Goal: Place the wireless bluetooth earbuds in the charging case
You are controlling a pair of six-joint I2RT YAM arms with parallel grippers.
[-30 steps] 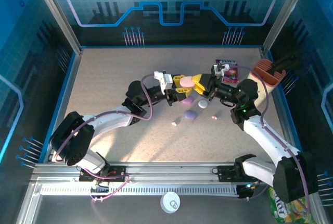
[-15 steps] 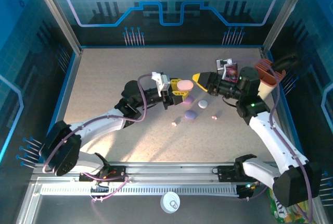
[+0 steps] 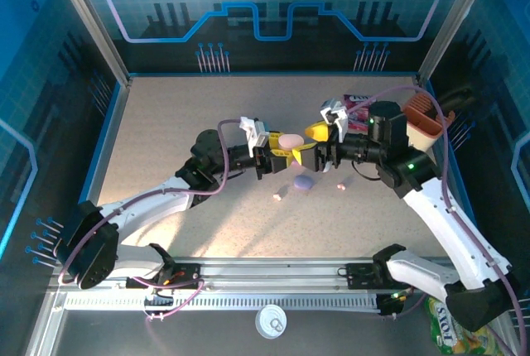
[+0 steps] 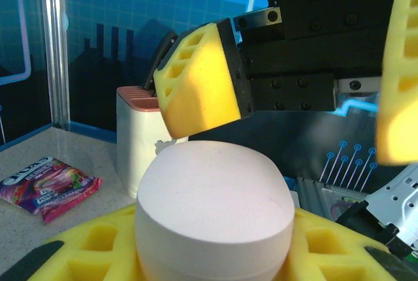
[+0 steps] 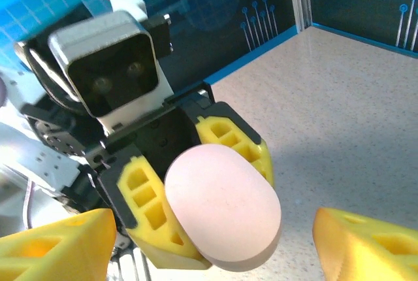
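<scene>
Pinching left claw (image 3: 288,147): its yellow pads are closed on the pink charging case (image 3: 290,139) at the centre of the top view. The arm is drawn slightly back toward the lower left than a second ago.
Pink charging case: held clear of the bench (image 3: 174,116) between those pads. It sits a little lower in the frame than a second ago.
Earbuds (image 3: 277,197): one tiny pale piece lies on the bench below the held case. A second earbud (image 3: 340,184) lies right of centre. Both are where they were.
Purple case (image 3: 303,182): on the bench between the two pieces, unmoved.
Right claw (image 3: 318,146): spread wide just right of the pink case, with a pad on either side of it in the wrist view and not closed on it. Half a second ago it was narrower and farther to the upper right.
Snack packet (image 3: 362,106): upper right, partly behind the right arm.
Holder (image 3: 424,121): far right, white with a pink top.
Hidden: a pale oval case and another purple piece that lay below the claws earlier are now covered. The earbuds look pale pink.
</scene>
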